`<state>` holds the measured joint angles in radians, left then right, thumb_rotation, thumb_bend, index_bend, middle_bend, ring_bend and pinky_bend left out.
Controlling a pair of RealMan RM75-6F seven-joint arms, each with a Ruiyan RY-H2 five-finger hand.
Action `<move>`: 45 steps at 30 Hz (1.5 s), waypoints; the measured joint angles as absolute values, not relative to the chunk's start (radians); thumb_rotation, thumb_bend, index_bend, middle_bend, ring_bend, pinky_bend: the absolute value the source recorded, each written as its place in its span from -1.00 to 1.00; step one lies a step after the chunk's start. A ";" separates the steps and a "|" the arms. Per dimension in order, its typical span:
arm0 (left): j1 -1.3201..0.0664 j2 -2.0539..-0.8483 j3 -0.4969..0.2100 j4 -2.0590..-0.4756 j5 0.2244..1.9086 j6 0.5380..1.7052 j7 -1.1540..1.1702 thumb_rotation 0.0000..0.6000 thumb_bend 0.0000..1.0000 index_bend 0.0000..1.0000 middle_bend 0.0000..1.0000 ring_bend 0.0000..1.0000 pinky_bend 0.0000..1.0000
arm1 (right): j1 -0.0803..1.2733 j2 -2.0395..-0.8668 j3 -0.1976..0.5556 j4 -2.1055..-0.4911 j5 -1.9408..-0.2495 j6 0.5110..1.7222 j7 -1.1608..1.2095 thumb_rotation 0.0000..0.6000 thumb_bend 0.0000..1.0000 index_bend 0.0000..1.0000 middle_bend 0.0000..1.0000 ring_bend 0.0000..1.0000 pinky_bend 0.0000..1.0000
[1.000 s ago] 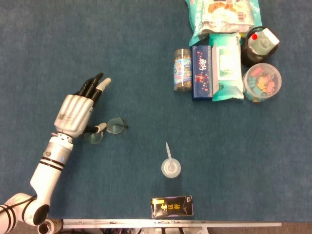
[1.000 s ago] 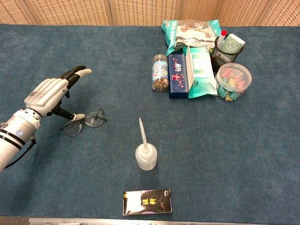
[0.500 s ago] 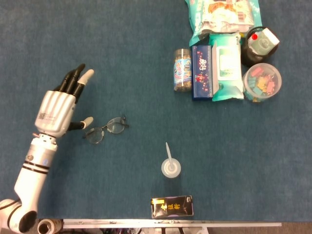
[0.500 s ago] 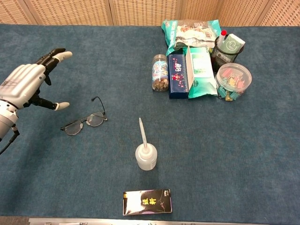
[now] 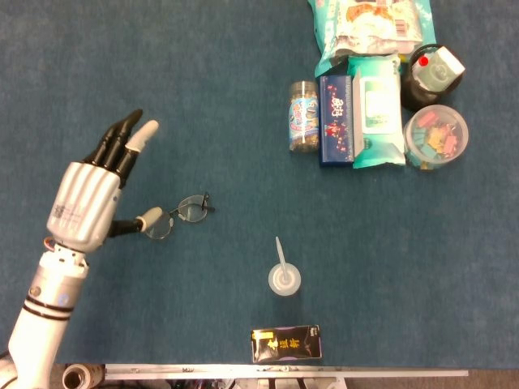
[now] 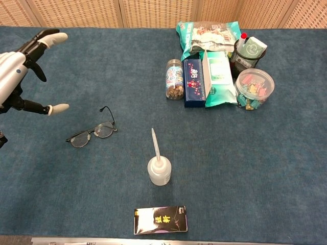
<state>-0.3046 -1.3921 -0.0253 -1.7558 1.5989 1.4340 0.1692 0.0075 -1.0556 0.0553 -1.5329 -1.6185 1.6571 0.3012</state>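
Observation:
My left hand (image 5: 91, 196) (image 6: 15, 69) hovers open above the blue table at the left, fingers spread and holding nothing. A pair of dark-framed glasses (image 5: 180, 214) (image 6: 92, 132) lies on the cloth just right of the hand, apart from it; in the head view the thumb tip overlaps one lens. My right hand shows in neither view.
A squeeze bottle with a long nozzle (image 5: 283, 275) (image 6: 159, 168) stands mid-table, a black box (image 5: 285, 343) (image 6: 160, 220) near the front edge. At the back right are a snack jar (image 5: 303, 116), a blue box (image 5: 334, 120), wipes (image 5: 377, 109), a clip tub (image 5: 436, 136) and a snack bag (image 5: 365, 24).
My left hand has moved away from the glasses, drawn back to the left and risen above the table. The glasses stay flat on the cloth.

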 measured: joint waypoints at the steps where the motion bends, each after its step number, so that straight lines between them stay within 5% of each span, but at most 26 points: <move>1: -0.302 -1.383 -0.022 -1.784 1.612 1.440 0.188 1.00 -0.77 -0.88 -1.00 -0.83 -0.14 | 0.007 -1.055 0.055 -1.533 -1.619 1.658 0.302 1.00 0.04 0.12 -0.11 -0.36 -0.41; 14: -0.298 -1.451 -0.024 -1.913 1.663 1.440 0.387 1.00 -0.77 -0.87 -1.00 -0.83 -0.14 | 0.003 -1.053 0.055 -1.529 -1.621 1.668 0.315 1.00 0.04 0.12 -0.11 -0.36 -0.41; 45: -0.358 -1.719 -0.093 -1.810 1.544 1.345 0.680 1.00 -0.77 -0.86 -1.00 -0.83 -0.31 | 0.000 -1.046 0.063 -1.521 -1.600 1.660 0.338 1.00 0.04 0.12 -0.11 -0.36 -0.41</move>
